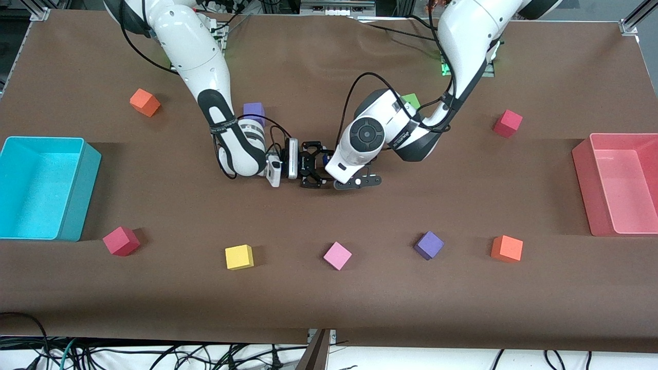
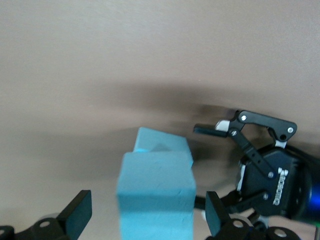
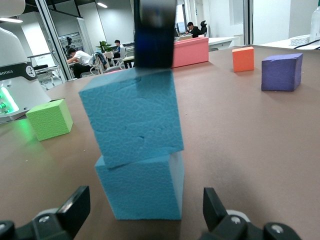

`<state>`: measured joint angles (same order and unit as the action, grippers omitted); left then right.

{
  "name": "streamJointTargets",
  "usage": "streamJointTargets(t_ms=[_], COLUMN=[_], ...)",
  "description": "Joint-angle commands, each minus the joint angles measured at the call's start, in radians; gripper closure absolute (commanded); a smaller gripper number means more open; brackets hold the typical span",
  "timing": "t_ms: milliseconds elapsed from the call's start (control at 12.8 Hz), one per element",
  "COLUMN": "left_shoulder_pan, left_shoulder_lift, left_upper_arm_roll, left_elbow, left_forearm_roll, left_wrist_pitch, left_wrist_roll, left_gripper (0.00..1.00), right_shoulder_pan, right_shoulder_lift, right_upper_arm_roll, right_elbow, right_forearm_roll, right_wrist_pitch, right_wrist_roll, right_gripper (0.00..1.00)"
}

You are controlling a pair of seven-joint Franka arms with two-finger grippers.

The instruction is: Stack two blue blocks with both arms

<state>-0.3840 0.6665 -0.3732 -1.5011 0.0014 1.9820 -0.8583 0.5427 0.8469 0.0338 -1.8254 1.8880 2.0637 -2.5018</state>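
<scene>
Cyan bin [image 1: 91, 169]: it is seen at the right arm's end of the table [image 1: 329, 308], and nothing is seen inside it.
Right gripper [image 3: 142, 207]: it is held low at the middle of the table, level with the lower cube. Its fingers are spread wider than the cube, with a gap on each side, so nothing is gripped.
Lower blue block [image 3: 142, 190]: it is placed flat on the table, between the two grippers.
Upper blue block [image 3: 132, 117]: it is set on top of the lower one, turned a little and shifted a little, so the edges are not lined up.
Left gripper [image 2: 148, 217]: it is held over the stack. Its fingers are parted on both sides of the upper cube and no contact is seen; nothing is held.
Pink bin [image 1: 583, 154]: it is seen at the left arm's end of the table.
Progress: the stack is judged to be made already, since both cubes are released. Only the clean withdrawal of both arms is left. The upper cube could be knocked off if a finger is dragged against it.
</scene>
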Motion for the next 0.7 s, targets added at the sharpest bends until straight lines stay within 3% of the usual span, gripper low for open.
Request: streamJointTargets(t_ms=[0,234,389,623], left_shoulder_pan=[0.017,0.071,0.172,0.344], left_shoulder_lift=[-0.134,-0.258,-0.336,-0.373], left_upper_arm_roll=[-0.001,-0.009,-0.007,-0.003], left_elbow=[-0.008,-0.007,0.011,0.05], left_forearm_roll=[0.008,0.005,-0.052,-0.052], left_wrist_pitch=[-0.133,-0.256,-0.339,-0.443], left_wrist_roll=[-0.008,0.013,0.115,0.246], left_gripper=[0.0,0.0,0.0,0.0], right_shoulder_pan=[-0.006,-0.01,-0.013,-0.013], right_shoulder_lift=[0.004,-0.008,-0.047,-0.112], right_upper_arm_roll=[-0.02,-0.1,-0.158,-0.241], right_elbow=[0.034,0.078,0.094,0.146], right_forearm_roll=[0.003,-0.133,-0.272,-0.546], right_wrist_pitch=[0.006,0.012,0.004,-0.007], right_wrist_roll=[0.006,0.07,0.196,0.471], right_gripper=[0.0,0.0,0.0,0.0])
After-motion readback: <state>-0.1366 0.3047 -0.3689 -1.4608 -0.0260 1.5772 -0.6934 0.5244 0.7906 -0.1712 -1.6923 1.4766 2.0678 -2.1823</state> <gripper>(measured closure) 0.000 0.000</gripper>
